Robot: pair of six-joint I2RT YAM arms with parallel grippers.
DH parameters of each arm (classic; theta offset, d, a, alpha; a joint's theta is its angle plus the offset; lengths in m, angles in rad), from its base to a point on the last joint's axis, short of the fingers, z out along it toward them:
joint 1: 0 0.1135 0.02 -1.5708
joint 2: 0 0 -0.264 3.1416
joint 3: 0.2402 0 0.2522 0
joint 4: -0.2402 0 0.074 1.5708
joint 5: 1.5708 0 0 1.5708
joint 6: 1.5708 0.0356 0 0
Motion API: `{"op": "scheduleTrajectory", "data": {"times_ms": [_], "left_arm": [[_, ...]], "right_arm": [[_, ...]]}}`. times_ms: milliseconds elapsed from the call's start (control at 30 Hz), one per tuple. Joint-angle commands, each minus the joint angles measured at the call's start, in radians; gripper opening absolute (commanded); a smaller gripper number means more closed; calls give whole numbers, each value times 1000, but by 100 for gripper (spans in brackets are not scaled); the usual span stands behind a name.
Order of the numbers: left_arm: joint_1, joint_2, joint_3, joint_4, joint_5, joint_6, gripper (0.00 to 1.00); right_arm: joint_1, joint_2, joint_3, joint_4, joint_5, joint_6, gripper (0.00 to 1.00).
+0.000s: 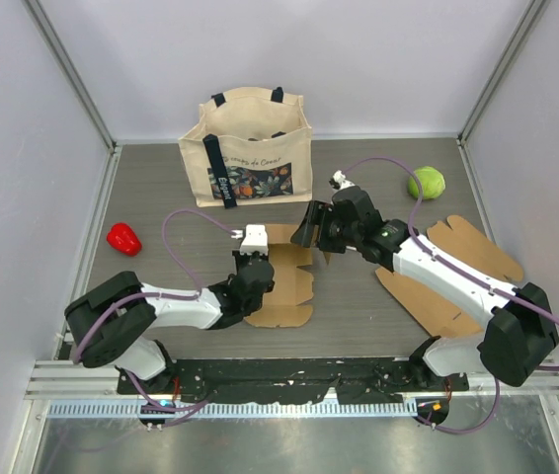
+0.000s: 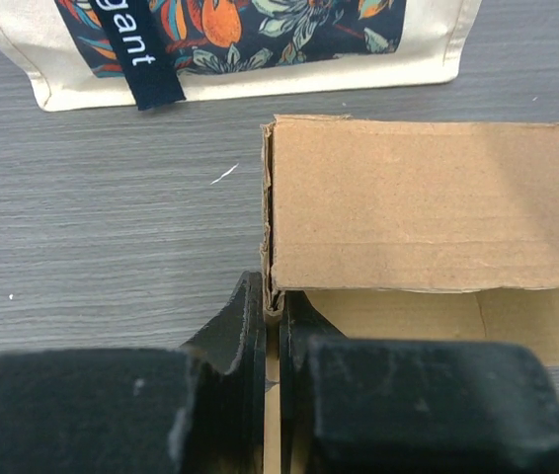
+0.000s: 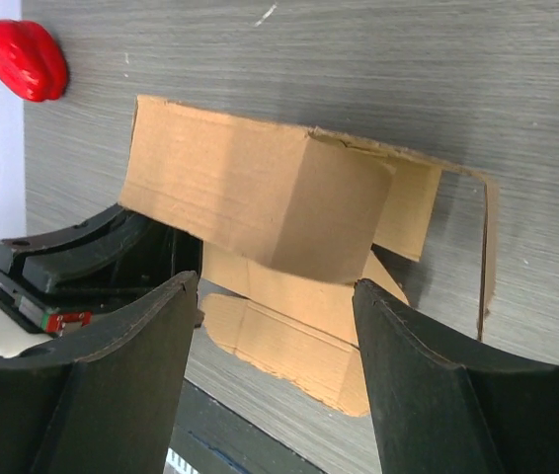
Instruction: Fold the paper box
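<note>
left fingers [image 2: 228,331] clamp the paper box [image 2: 428,207] edge; right fingers [image 3: 92,385] spread; grey wood-grain table [image 1: 359,321], pale walls [image 1: 359,59].

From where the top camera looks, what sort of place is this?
Probably a robot test cell in a lab, not a home. Plain white panels enclose a grey table, the left arm and right arm are mounted at its near edge, and unrelated props lie about: a tote bag, a toy cabbage.

Gripping paper box [image 1: 289,294] left edge with left gripper [image 1: 257,253]; hovering right gripper [image 1: 309,234], jaws apart, over far-right corner. Tote bag [image 1: 250,148] far, red pepper [image 1: 123,238] left.
</note>
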Motion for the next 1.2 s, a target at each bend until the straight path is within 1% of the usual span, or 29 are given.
{"op": "scheduleTrajectory", "data": {"times_ms": [0, 133, 300, 333, 467, 533, 600, 633, 700, 733, 800, 833, 933, 1067, 1100, 1133, 1167], "left_arm": [[1, -67, -25, 37, 1, -27, 0], [-1, -78, -39, 75, 0, -3, 0], [-1, -113, -48, 91, 29, 3, 0], [1, -116, -48, 94, 34, 3, 0], [-1, -141, -61, 102, 52, -6, 0], [1, -152, -64, 103, 60, -4, 0], [-1, -150, -64, 102, 61, -6, 0], [-1, -150, -64, 103, 60, -7, 0], [-1, -150, -62, 102, 63, -9, 0], [-1, -150, -64, 100, 63, -9, 0], [-1, -155, -61, 99, 64, -10, 0], [-1, -158, -61, 95, 67, -10, 0], [1, -164, -62, 92, 70, -17, 0], [-1, -167, -62, 89, 64, -17, 0], [-1, -167, -62, 86, 60, -17, 0], [-2, -167, -61, 79, 54, -17, 0], [-1, -167, -58, 74, 41, -20, 0]], "right_arm": [[1, -2, -29, 156, -26, 54, 69], [-10, 18, -27, 213, -83, 103, 69], [-17, 45, -49, 299, -140, 192, 66], [-19, 45, -61, 322, -149, 233, 65], [-40, 56, -107, 425, -190, 309, 61], [-51, 56, -119, 453, -204, 347, 56], [-59, 53, -148, 517, -224, 381, 53], [-65, 50, -156, 535, -226, 394, 48], [-68, 50, -176, 575, -226, 427, 43], [-71, 51, -182, 586, -226, 439, 37], [-71, 54, -199, 620, -227, 470, 29], [-73, 57, -208, 634, -230, 480, 21], [-74, 59, -230, 657, -201, 499, 1], [-83, 15, -268, 642, -120, 473, 1], [-86, -4, -265, 617, -114, 424, 1], [-86, -11, -253, 524, -83, 390, 13], [-86, -22, -222, 469, -72, 352, 32]]}}
